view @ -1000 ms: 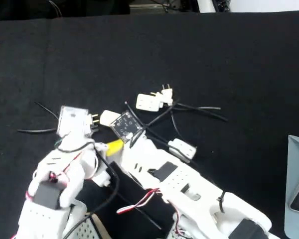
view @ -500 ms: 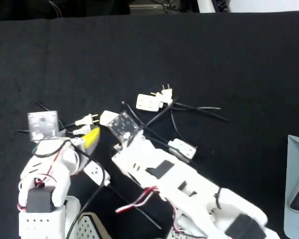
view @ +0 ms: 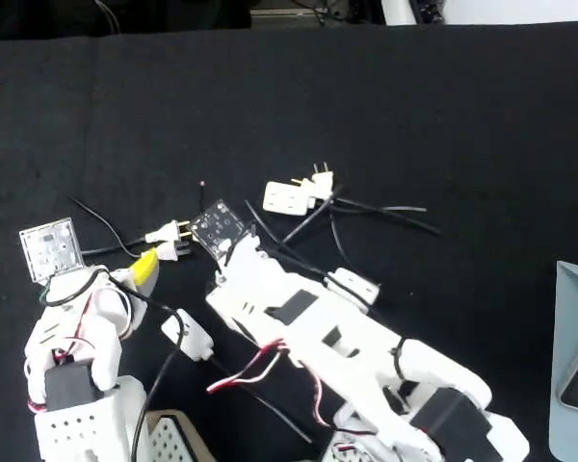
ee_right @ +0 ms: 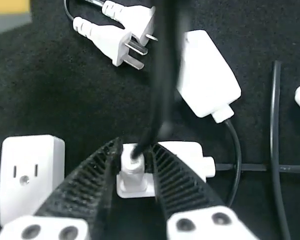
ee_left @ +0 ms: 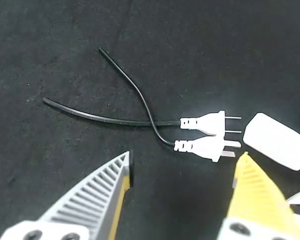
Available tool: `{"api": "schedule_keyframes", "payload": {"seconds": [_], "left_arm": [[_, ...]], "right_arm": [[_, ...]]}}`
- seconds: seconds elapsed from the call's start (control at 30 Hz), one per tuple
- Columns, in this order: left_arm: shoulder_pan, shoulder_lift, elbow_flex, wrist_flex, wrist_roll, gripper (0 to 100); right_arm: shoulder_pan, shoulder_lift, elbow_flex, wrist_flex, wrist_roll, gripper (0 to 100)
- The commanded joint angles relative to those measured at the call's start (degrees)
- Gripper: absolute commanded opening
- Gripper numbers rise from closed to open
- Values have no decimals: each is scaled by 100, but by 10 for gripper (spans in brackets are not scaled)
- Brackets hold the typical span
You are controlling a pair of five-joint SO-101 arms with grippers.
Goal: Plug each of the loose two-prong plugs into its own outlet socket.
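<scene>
Two loose white two-prong plugs (ee_left: 207, 121) (ee_left: 205, 146) lie side by side on the black table, their black cords crossing. My left gripper (ee_left: 186, 156) hangs open just short of them, with nothing between its grey and yellow fingers (view: 144, 268). The same pair of plugs (view: 169, 241) lies between the two arms. My right gripper (ee_right: 135, 150) is shut on a third white plug (ee_right: 134, 167) whose black cord rises from it. That plug rests against a white corded socket block (ee_right: 187, 154); its prongs are hidden.
A white three-hole socket (ee_right: 32, 172) lies beside my right gripper, and another white socket (ee_right: 207, 75) lies beyond it. Farther back, a socket (view: 287, 198) and a plug (view: 320, 181) lie among black cords. One more socket (view: 354, 286) sits by the right arm. A grey tray (view: 573, 356) stands at the right edge.
My left arm has swung left, away from the right arm, uncovering the two loose plugs. The right arm has shifted a little left and farther from the front edge.
</scene>
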Motion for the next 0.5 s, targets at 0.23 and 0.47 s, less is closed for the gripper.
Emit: {"api": "schedule_keyframes", "payload": {"seconds": [0.23, 0.47], "left_arm": [[-84, -53, 110, -35, -88, 325], [-84, -53, 110, -35, -88, 325]], "right_arm": [[79, -1341, -470, 1591, 18, 133], [62, -936, -268, 1081, 18, 120]]}}
